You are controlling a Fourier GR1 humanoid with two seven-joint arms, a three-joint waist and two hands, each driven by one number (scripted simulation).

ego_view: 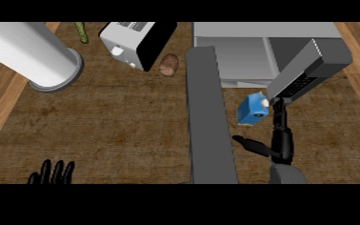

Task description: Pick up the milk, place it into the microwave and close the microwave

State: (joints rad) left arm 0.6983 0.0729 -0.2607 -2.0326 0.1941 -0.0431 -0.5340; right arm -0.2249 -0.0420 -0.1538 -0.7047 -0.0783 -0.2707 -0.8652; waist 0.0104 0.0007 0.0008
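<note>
Just near of the microwave (239,33), the milk (250,112) stands between the open door (209,124) and your right hand (281,140). That hand is open and holds nothing, its fingers straight along the milk's right side and its thumb spread left. Bring the thumb across, close squarely, and lift before moving far. Your left hand (53,172) rests open, near left.

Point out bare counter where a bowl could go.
The widest bare patch of counter lies between the left hand, white cylinder, toaster, potato and the open door. Right of the door it is crowded: milk and right hand fill the strip before the microwave.
</note>
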